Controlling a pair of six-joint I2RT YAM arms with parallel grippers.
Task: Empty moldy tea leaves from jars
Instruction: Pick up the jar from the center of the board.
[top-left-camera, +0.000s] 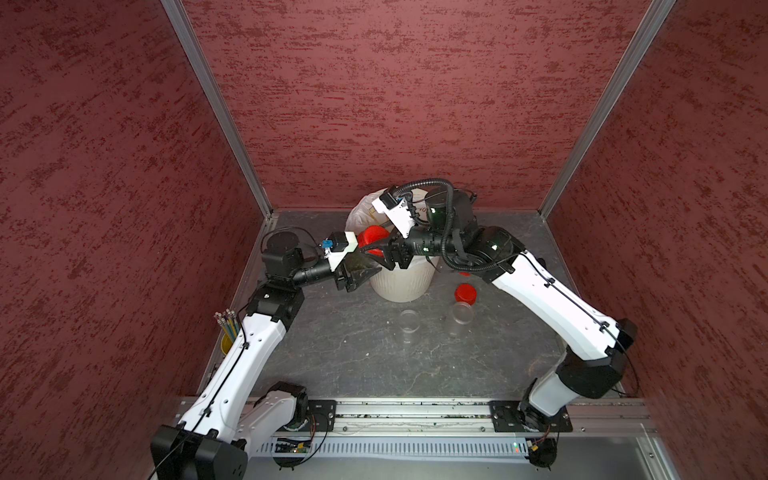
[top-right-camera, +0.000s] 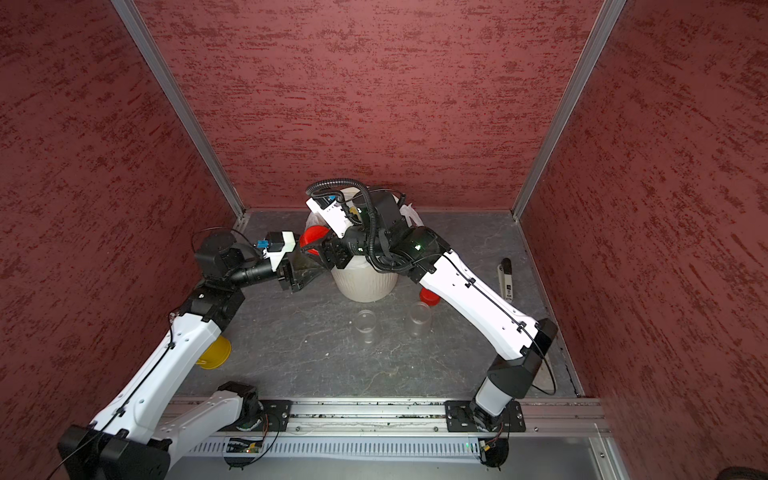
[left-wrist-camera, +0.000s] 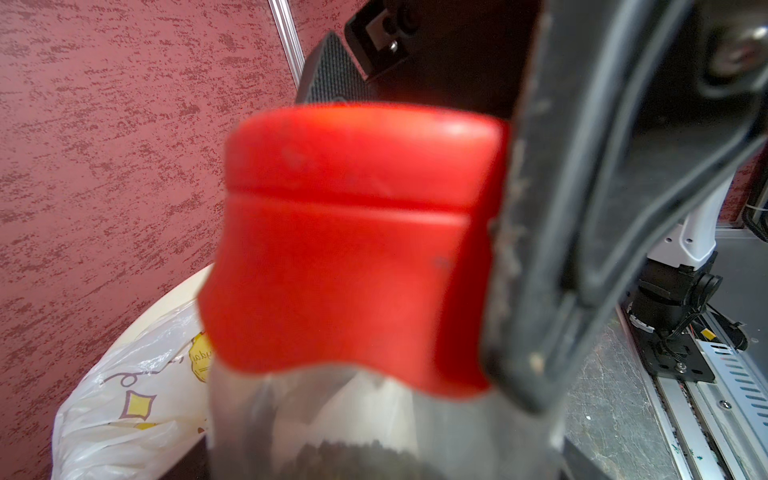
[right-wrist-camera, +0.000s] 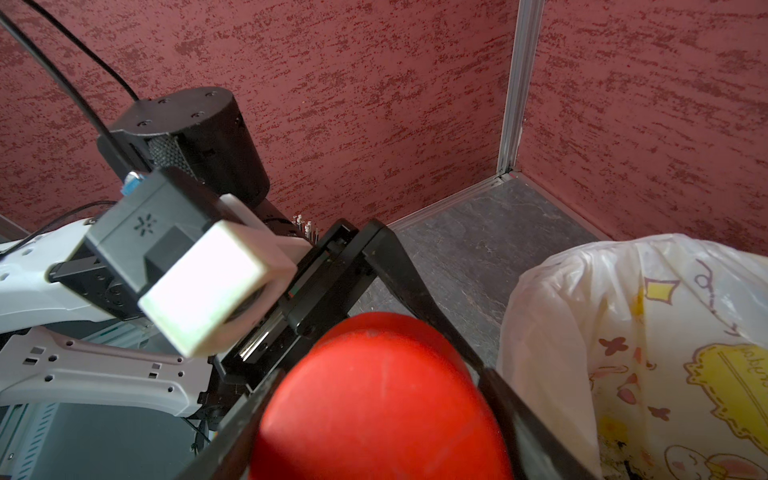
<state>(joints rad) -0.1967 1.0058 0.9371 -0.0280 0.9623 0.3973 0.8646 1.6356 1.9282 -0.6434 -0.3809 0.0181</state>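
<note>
At bin (top-left-camera: 401, 286) rim, L arm's side: jar (left-wrist-camera: 291, 415) w/ tea leaves (left-wrist-camera: 345, 453) inside, clamped in L gripper (top-left-camera: 363, 270). R gripper (top-left-camera: 376, 254) closed round its red cap (top-left-camera: 371, 237), which sits on the jar mouth. Front of bin: 2 open-topped clear jars (top-left-camera: 409, 322) (top-left-camera: 461, 313) upright, w/ loose cap (top-left-camera: 465, 294) beside.

Grey marbled tabletop (top-left-camera: 332, 357) with bin, jars and oddments standing on it.
Cream ribbed bin (top-left-camera: 401, 286) with white bag at back centre; first clear jar (top-left-camera: 409, 322) and second clear jar (top-left-camera: 461, 316) upright, uncapped, in front of it, apart; loose red cap (top-left-camera: 465, 294) just behind the second; yellow pencil cup (top-left-camera: 227, 338) at left edge; black-and-white tool (top-right-camera: 505, 278) near right wall.
</note>
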